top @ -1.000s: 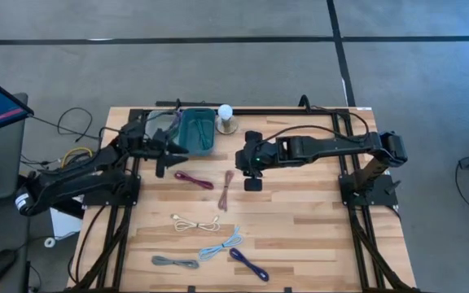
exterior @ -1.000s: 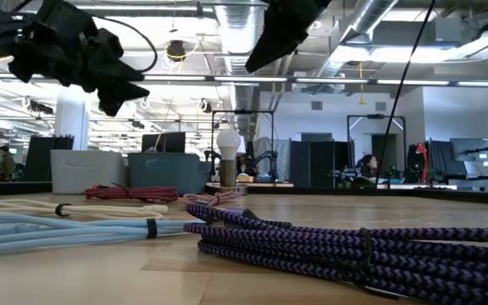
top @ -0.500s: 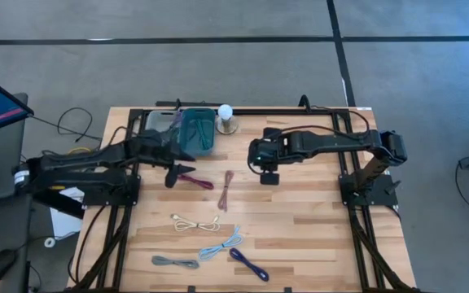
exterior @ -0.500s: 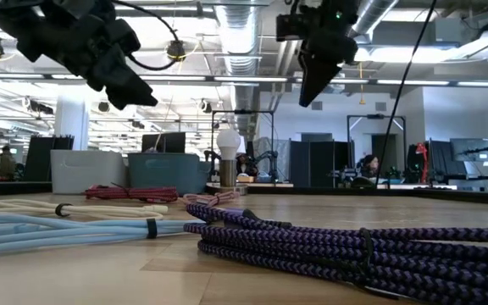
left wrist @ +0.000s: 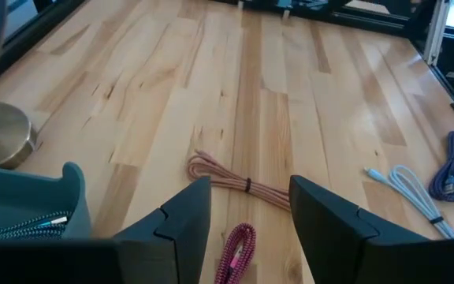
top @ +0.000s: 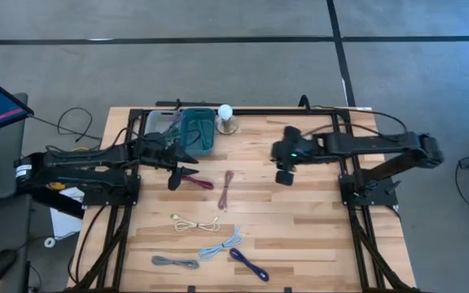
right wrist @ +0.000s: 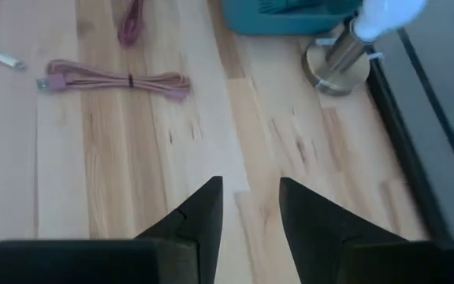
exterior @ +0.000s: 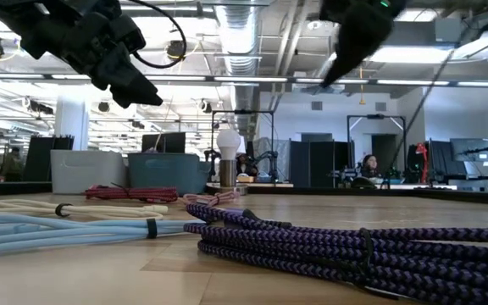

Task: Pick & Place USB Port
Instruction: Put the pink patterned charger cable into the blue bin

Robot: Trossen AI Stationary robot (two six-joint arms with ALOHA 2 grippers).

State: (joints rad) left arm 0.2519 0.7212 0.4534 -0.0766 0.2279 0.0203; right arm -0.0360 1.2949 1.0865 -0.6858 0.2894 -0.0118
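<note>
**Both grippers empty above the table, cables lying on the wood**

In the high view the teal bin [top: 197, 132] sits at the upper left of the table [top: 316, 236], and the left arm covers part of its near side, so what lies inside is hard to make out. In the left wrist view only a corner of this bin shows at the lower left. The magenta cable [top: 195, 180] is partly cut off there too, between the two fingers. In the low view the purple cable [exterior: 346, 246] fills the foreground and hides much of the table behind it.

The left gripper [top: 175, 176] hovers left of centre, high above the table near the end of the magenta cable, with its fingers spread and nothing between them. The right gripper [top: 284, 174] hangs right of centre over bare wood, fingers apart and empty. The pink cable [top: 227, 189] lies between the two grippers. A lamp [top: 226, 118] stands just right of the bin.

Compared with one second before, the right gripper has moved away to the right of the frame, from beside the pink cable. The left gripper has moved a little to the right, towards the magenta cable. The cables lie as before.
</note>
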